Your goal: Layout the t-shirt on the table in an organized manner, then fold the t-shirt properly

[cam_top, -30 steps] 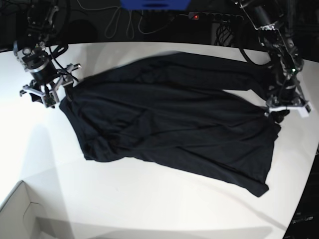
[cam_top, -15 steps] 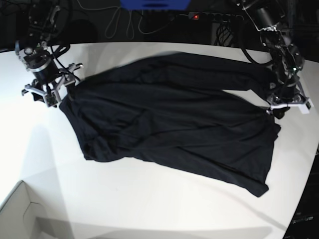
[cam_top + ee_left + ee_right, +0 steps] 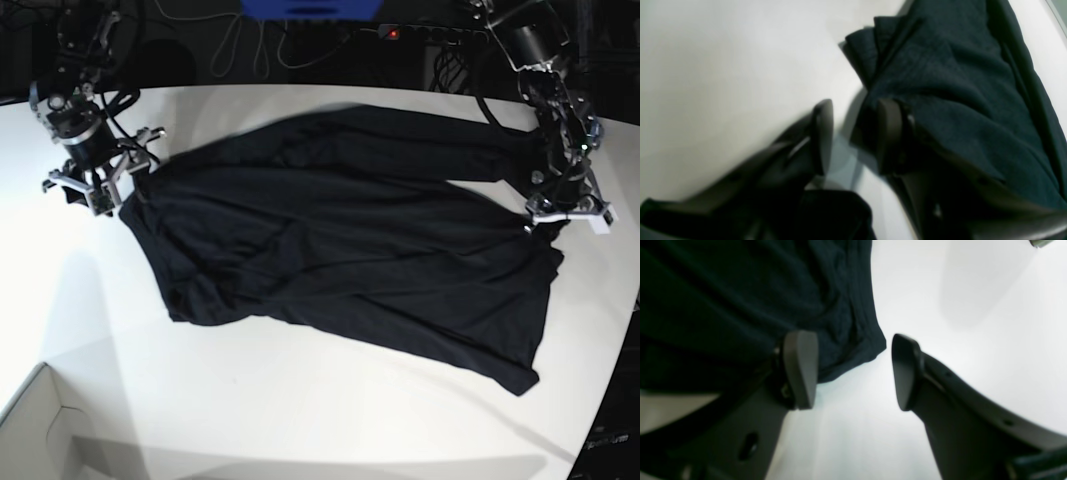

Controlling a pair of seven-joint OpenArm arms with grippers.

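Observation:
The black t-shirt [image 3: 340,240] lies spread and creased across the white table [image 3: 300,410], slanting from upper left to lower right. My right gripper [image 3: 105,192] stands at the shirt's left corner. In the right wrist view this gripper [image 3: 853,371] is wide open, and a corner of the shirt [image 3: 840,323] reaches into the gap from above. My left gripper [image 3: 562,214] sits at the shirt's right edge. In the left wrist view it [image 3: 855,133] is open, with bare table [image 3: 723,66] showing between the jaws and one finger [image 3: 888,133] against the folded cloth [image 3: 957,83].
A pale box corner [image 3: 40,430] juts in at the bottom left. Cables, a blue object [image 3: 310,8] and a power strip with a red light [image 3: 395,33] lie behind the table. The table's curved edge [image 3: 615,350] runs close to my left gripper on the right.
The arm on the right of the base view has shifted slightly left along the shirt's edge. The other arm and the shirt look the same.

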